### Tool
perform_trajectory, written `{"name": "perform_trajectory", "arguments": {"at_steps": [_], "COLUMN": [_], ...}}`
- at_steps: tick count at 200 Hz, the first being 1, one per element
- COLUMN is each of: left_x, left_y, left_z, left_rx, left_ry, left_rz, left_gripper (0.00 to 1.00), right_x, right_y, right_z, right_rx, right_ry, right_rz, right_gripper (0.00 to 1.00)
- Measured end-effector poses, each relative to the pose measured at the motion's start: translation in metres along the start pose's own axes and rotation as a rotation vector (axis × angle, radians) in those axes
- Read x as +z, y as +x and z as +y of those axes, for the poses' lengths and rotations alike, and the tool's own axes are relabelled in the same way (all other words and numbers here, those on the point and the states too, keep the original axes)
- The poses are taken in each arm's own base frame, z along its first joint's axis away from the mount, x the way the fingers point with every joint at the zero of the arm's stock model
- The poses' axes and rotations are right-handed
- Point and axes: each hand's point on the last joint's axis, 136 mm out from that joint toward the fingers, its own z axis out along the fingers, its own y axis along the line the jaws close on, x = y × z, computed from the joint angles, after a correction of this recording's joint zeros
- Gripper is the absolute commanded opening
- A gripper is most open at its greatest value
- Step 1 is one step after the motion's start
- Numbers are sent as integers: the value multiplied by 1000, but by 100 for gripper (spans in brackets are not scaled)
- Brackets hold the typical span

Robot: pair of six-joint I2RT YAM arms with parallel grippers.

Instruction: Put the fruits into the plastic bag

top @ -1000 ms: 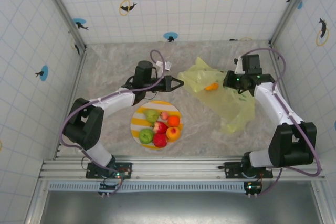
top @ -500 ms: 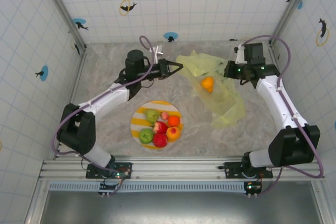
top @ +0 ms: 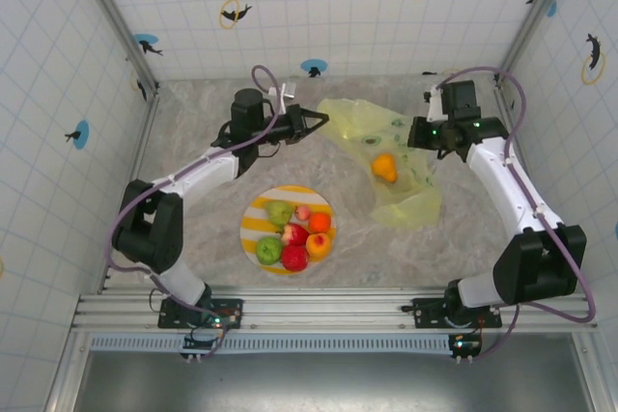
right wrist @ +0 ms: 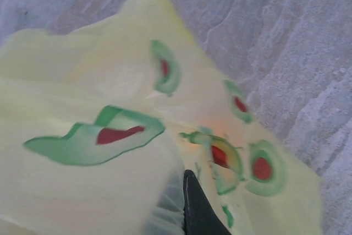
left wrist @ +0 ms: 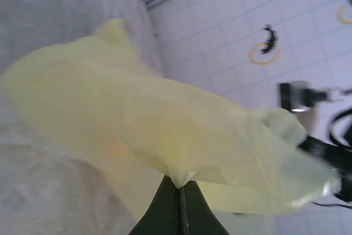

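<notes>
Left claw point(top: 324, 121) pinches bag point(top: 359, 123) rim, right claw point(top: 413, 134) the opposite rim. Bag hangs between them, one orange point(top: 384, 167) inside. Loading looks underway. Other fruits point(top: 293, 234) sit on plate point(top: 249, 226) in front of left claw. Next: one claw likely releases and fetches.

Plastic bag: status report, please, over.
Left fingers and right fingers shut on thin yellow-green plastic bag, stretched between them. One round orange fruit inside; other fruits on round striped plate. Nothing in the way.

Yellow-green avocado-printed plastic bag point(top: 362, 123), yellow-and-white striped plate point(top: 251, 226).
</notes>
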Motion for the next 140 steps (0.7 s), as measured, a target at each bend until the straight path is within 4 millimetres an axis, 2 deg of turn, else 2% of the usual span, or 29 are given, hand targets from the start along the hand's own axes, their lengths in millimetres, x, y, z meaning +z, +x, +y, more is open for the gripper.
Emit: {"name": "perform_trajectory", "arguments": {"at_steps": [25, 43, 68, 86, 106, 140], "left_x": [-1, -3, -13, -28, -54, -99], "left_y": [-3, 2, 13, 21, 32, 56], "left_z": [37, 47, 61, 68, 67, 70], "left_rx": [-18, 1, 10, 31, 81, 159], "left_ry": [-91, -123, -185, -245, -311, -444], "left_rz": [-10, -8, -10, -24, -59, -95], "left_gripper": [24, 40, 52, 61, 68, 72], "right_x": [10, 19, 27, 29, 30, 32], "right_y": [6, 17, 22, 21, 17, 16], "right_z": [6, 5, 6, 8, 10, 12], "right_rx": [34, 72, 112, 130, 136, 133], "right_ry": [-54, -73, -102, -117, -130, -145], "right_rz": [-4, 14, 17, 11, 0, 0], "right_gripper": [4, 4, 4, 4, 4, 4]}}
